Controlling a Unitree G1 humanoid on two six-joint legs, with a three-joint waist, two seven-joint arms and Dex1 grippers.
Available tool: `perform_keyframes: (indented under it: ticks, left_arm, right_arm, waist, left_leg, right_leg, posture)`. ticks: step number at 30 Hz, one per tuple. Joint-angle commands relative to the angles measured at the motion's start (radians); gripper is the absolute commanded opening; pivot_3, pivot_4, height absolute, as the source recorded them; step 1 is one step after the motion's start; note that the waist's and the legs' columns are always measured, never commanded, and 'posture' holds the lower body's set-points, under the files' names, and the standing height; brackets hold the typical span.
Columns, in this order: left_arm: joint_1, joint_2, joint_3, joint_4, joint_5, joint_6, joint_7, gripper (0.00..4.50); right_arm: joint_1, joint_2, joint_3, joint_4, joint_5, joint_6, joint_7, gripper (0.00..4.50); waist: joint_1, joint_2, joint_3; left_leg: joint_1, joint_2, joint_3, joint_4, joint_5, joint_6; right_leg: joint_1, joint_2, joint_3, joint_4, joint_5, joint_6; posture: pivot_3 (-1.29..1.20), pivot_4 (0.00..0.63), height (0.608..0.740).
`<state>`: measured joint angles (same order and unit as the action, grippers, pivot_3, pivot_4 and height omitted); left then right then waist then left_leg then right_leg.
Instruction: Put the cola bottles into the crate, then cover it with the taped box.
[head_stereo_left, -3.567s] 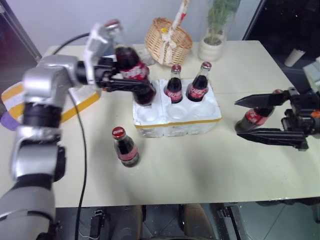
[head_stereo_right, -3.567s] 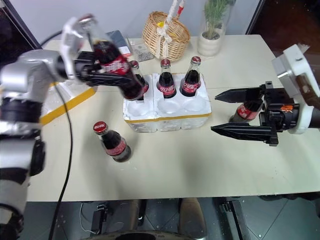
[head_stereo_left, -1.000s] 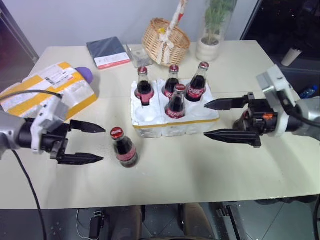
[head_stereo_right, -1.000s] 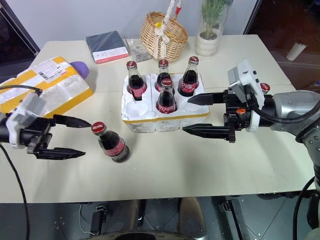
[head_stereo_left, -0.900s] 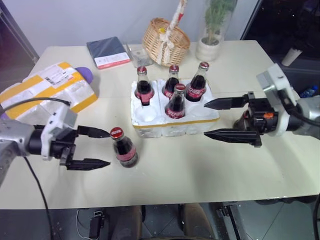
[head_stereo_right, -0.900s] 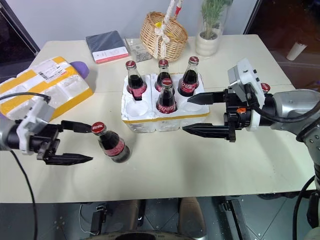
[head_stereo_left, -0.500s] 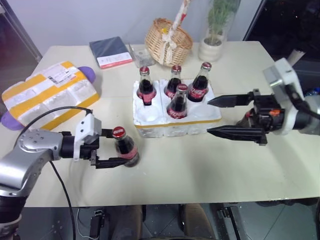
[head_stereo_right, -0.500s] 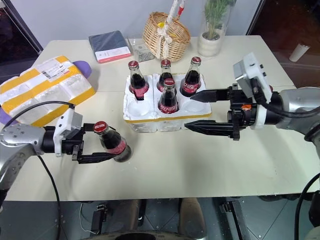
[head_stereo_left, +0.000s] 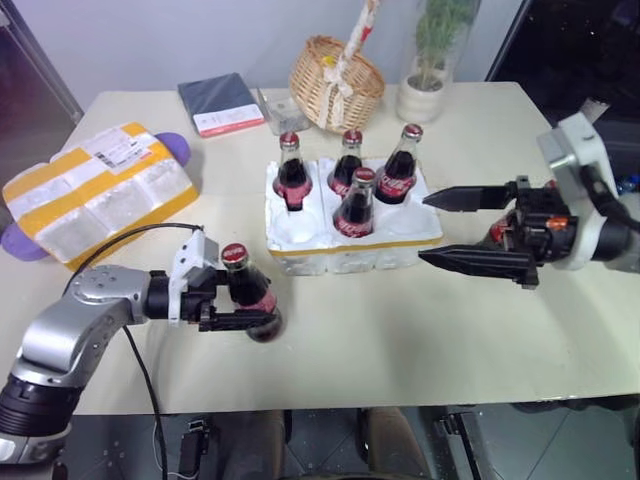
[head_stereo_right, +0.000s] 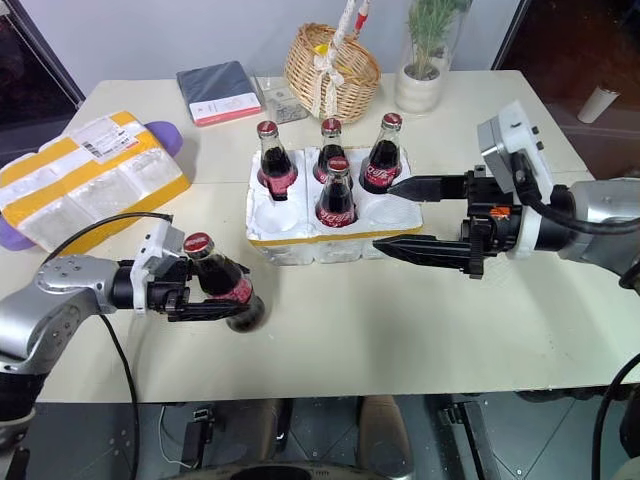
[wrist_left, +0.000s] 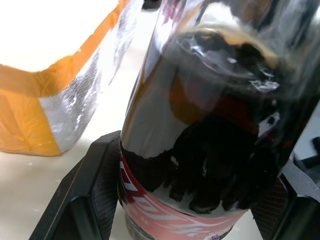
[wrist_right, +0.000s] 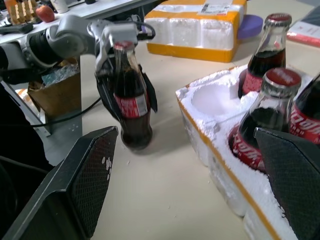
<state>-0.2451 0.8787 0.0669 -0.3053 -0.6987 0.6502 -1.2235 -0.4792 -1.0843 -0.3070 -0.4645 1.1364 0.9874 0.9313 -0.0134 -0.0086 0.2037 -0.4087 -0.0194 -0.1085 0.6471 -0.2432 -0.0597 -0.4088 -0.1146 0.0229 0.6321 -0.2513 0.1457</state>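
With the left end effector pinching the tilted cola bottle at its label and the right end effector spread, it should lift straight, then lower upright into an empty front well of the crate.

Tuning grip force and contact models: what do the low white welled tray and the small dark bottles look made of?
Low white welled tray: looks like expanded foam, matte and grainy, with crumbly edges; a yellow tape band runs round its upper edge. Small dark cola bottles: apparently clear glass, glossy, with sharp reflections in the left wrist view; red caps are probably metal, uncertain.
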Motion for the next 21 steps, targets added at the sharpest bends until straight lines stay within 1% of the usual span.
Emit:
perform_keyframes:
  ticks: [1, 3, 5, 7, 9, 12, 14, 16, 17, 21]
  left_arm:
    - [-0.113, 0.084, 0.140, 0.015, -0.165, 0.091, -0.080, 2.81]
    - [-0.203, 0.124, 0.158, 0.075, -0.210, 0.139, -0.116, 2.81]
    - [-0.328, 0.135, 0.143, 0.167, -0.212, 0.158, -0.140, 2.81]
    - [-0.470, 0.107, 0.104, 0.271, -0.184, 0.162, -0.140, 2.81]
    - [-0.594, 0.052, 0.044, 0.372, -0.104, 0.106, -0.141, 2.81]
    - [-0.705, -0.032, -0.044, 0.492, 0.013, 0.009, -0.156, 2.81]
    - [-0.746, -0.090, -0.091, 0.555, 0.082, -0.066, -0.166, 2.81]
    - [-0.757, -0.152, -0.149, 0.611, 0.175, -0.182, -0.170, 2.81]
    - [-0.759, -0.178, -0.168, 0.630, 0.199, -0.205, -0.176, 2.81]
    - [-0.730, -0.225, -0.233, 0.664, 0.290, -0.314, -0.220, 2.81]
  right_arm:
    - [0.008, -0.029, -0.054, -0.034, 0.019, -0.007, 0.015, 4.50]
    - [0.018, -0.036, -0.061, -0.035, 0.019, -0.008, 0.018, 4.50]
    - [0.026, -0.040, -0.066, -0.034, 0.016, -0.009, 0.018, 4.50]
    - [0.035, -0.044, -0.071, -0.035, 0.014, -0.012, 0.018, 4.50]
    - [0.043, -0.043, -0.078, -0.038, 0.015, -0.012, 0.012, 4.50]
    - [0.051, -0.040, -0.087, -0.046, 0.022, -0.011, -0.004, 4.50]
    - [0.059, -0.037, -0.096, -0.056, 0.029, -0.010, -0.018, 4.50]
    - [0.071, -0.034, -0.110, -0.066, 0.042, -0.005, -0.035, 4.50]
    - [0.080, -0.033, -0.117, -0.071, 0.046, -0.005, -0.041, 4.50]
    - [0.119, -0.031, -0.145, -0.087, 0.059, -0.001, -0.072, 4.50]
  waist:
    - [0.000, 0.000, 0.000]
    - [-0.001, 0.000, 0.000]
    - [0.004, 0.000, 0.000]
    - [0.004, 0.000, 0.000]
    - [0.002, -0.001, 0.000]
    - [0.001, -0.001, 0.000]
    - [0.000, -0.001, 0.000]
    - [-0.005, -0.001, 0.000]
    - [-0.006, -0.001, 0.000]
    - [-0.005, -0.001, 0.000]
  left_leg:
    - [0.000, 0.000, 0.000, 0.000, 0.000, 0.000]
    - [0.000, 0.000, 0.000, 0.000, 0.000, 0.000]
    - [0.000, 0.000, 0.000, 0.000, 0.000, 0.000]
    - [0.000, 0.000, 0.000, 0.001, 0.000, 0.000]
    - [0.000, 0.000, 0.000, 0.001, 0.000, 0.000]
    - [0.000, -0.001, 0.000, 0.001, 0.000, 0.000]
    - [0.000, -0.001, 0.000, 0.001, 0.000, 0.000]
    - [0.000, -0.001, 0.000, 0.001, 0.000, 0.000]
    - [0.000, -0.001, 0.000, 0.001, 0.000, 0.000]
    - [-0.002, -0.001, 0.000, 0.000, 0.000, 0.000]
  right_leg:
    - [0.000, 0.000, 0.000, 0.000, 0.000, 0.000]
    - [0.000, 0.000, 0.000, 0.000, 0.000, 0.000]
    - [0.000, 0.000, 0.000, 0.000, 0.000, 0.000]
    - [0.001, 0.000, -0.001, -0.001, 0.000, 0.000]
    - [0.002, 0.000, -0.001, -0.001, 0.000, 0.000]
    - [0.002, 0.000, -0.001, -0.001, 0.000, 0.001]
    - [0.002, 0.000, -0.001, -0.001, 0.000, 0.001]
    - [0.001, 0.000, 0.000, -0.001, 0.000, 0.001]
    - [0.000, 0.000, 0.000, 0.000, 0.000, 0.001]
    - [-0.001, 0.000, 0.000, 0.000, 0.000, 0.001]
  posture:
    - [0.00, 0.150, 0.740]
    - [0.00, 0.150, 0.740]
    - [0.00, 0.150, 0.740]
    - [0.00, 0.150, 0.740]
    - [0.00, 0.150, 0.740]
    - [0.00, 0.150, 0.740]
    - [0.00, 0.150, 0.740]
    - [0.00, 0.150, 0.740]
    - [0.00, 0.150, 0.740]
    - [0.00, 0.150, 0.740]
